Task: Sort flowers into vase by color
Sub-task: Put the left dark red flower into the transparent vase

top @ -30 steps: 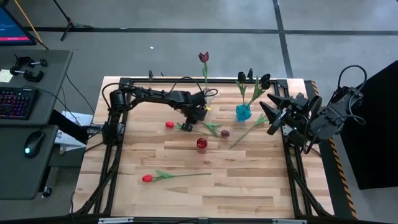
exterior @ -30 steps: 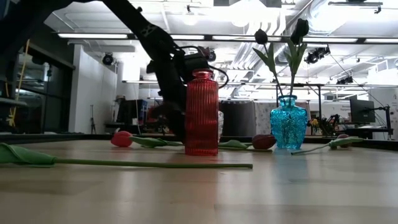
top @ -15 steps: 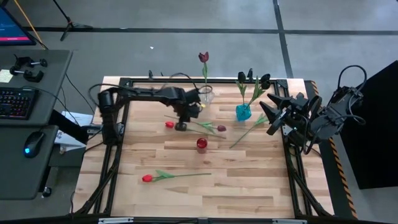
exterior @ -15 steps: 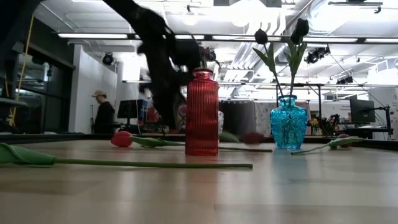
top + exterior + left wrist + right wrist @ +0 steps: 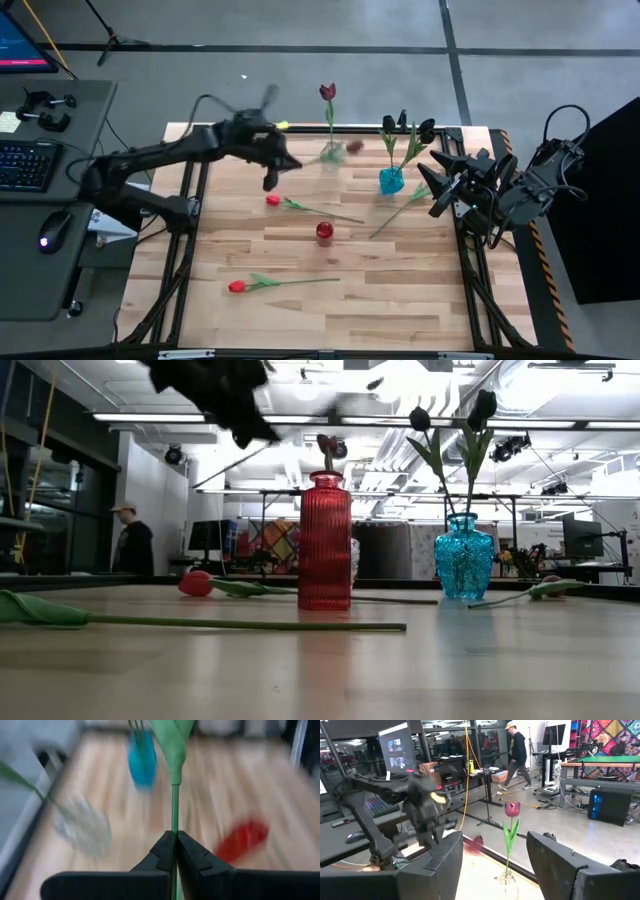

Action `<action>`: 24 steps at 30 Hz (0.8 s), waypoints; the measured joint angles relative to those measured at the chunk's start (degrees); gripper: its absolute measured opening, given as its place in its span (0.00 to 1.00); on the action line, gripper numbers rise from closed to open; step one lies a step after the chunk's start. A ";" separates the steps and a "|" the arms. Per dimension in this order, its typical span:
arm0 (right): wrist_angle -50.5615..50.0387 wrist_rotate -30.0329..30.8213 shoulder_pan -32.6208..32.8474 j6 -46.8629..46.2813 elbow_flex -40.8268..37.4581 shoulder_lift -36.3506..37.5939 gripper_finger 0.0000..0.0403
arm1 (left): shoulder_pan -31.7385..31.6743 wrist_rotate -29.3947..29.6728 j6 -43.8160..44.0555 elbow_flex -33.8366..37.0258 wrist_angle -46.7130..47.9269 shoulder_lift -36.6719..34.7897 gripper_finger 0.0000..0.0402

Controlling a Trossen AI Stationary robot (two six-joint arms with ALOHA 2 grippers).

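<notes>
My left gripper (image 5: 270,180) is raised above the table's far left part, shut on a dark maroon tulip whose head (image 5: 353,147) is blurred near the clear vase (image 5: 330,152). That vase holds one maroon tulip (image 5: 327,92). The blue vase (image 5: 391,180) holds two near-black tulips. The red vase (image 5: 324,232) stands mid-table. Two red tulips (image 5: 272,200) (image 5: 237,286) and one more tulip (image 5: 405,210) lie flat on the wood. My right gripper (image 5: 492,870) waits open at the table's right edge. My left gripper pinches the tulip's green stem (image 5: 175,815) between its two shut fingertips (image 5: 165,852). The stem runs forward out past the fingertips, along the fingers, to a leaf (image 5: 172,740). The flower is lifted clear of the table, its head toward the far edge.
A black frame rail (image 5: 300,130) runs round the table top. The lying red tulip's stem (image 5: 330,213) reaches close to the red vase. A desk with keyboard and mouse (image 5: 40,170) stands left of the table. A person (image 5: 135,540) walks in the room behind.
My left gripper, down on the maroon tulip's stem beside the red vase, slid toward the table's left, then rose fast and swung toward the far-left. The tulip left the wood and is lifted clear, its head now up by the clear vase.
</notes>
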State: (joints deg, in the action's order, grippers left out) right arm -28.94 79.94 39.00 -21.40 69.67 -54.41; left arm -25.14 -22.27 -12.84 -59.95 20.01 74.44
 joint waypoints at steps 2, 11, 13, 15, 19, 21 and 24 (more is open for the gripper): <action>-0.02 0.00 -0.02 -0.02 0.00 0.00 0.52 | -0.69 -0.01 6.18 6.67 -16.08 -3.36 0.00; 0.03 0.02 -0.02 -0.84 0.00 0.00 0.52 | -0.38 17.74 28.13 23.46 -83.86 8.33 0.00; 0.03 0.02 -0.02 -1.09 0.00 0.00 0.52 | 0.40 22.38 26.63 20.76 -85.75 12.94 0.00; 0.04 0.02 -0.02 -1.34 0.00 0.00 0.52 | 0.96 25.68 23.84 17.59 -86.19 17.00 0.00; 0.04 0.02 -0.02 -2.15 0.00 0.00 0.52 | 1.55 27.38 19.14 10.66 -86.29 22.81 0.00; 0.04 0.02 -0.02 -2.15 0.00 0.00 0.52 | 1.63 27.36 18.25 7.66 -86.68 24.67 0.00; 0.04 0.02 -0.02 -2.15 0.00 0.00 0.52 | 1.63 28.01 16.95 4.81 -86.48 27.56 0.00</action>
State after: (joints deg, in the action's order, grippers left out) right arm -28.91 79.96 38.98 -23.55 69.67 -54.41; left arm -23.51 5.74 4.12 -55.15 -66.47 102.00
